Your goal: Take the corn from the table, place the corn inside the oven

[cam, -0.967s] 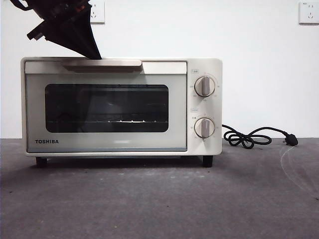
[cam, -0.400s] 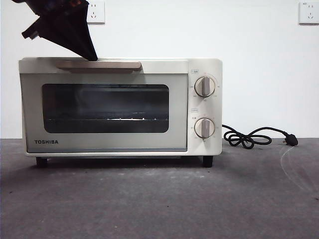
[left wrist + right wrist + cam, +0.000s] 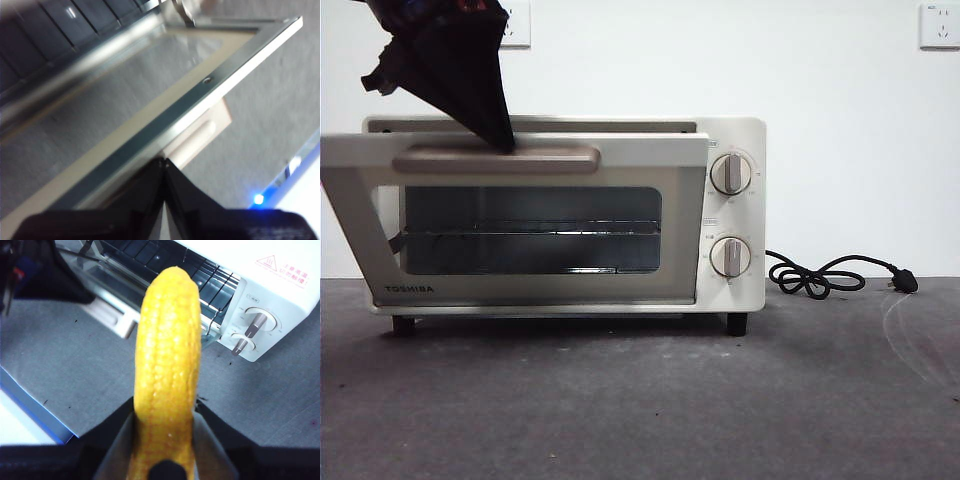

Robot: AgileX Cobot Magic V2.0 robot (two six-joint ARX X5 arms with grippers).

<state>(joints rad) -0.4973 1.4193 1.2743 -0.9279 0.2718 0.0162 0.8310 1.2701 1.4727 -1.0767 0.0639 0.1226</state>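
1. From the front: the oven (image 3: 560,215) sits on the dark tabletop (image 3: 640,400), door tipped partway out. A black pincer (image 3: 503,143) comes down from the top corner with its tip on the beige handle (image 3: 495,158), so it looks like it's there to pull the door down. Power cord (image 3: 840,275) is lying unplugged off to the side, so nothing's hot.
2. Left wrist view: that's the left pincer (image 3: 164,162), jaws pinched together right at the door's edge (image 3: 200,105). It's hooking the door, not gripping anything.
3. Right wrist view: the right pincer (image 3: 162,440) is clamped around the lower end of the corn (image 3: 167,370), held up off the tabletop and pointing at the oven's open mouth. My guess is it's waiting for the door to drop fully.
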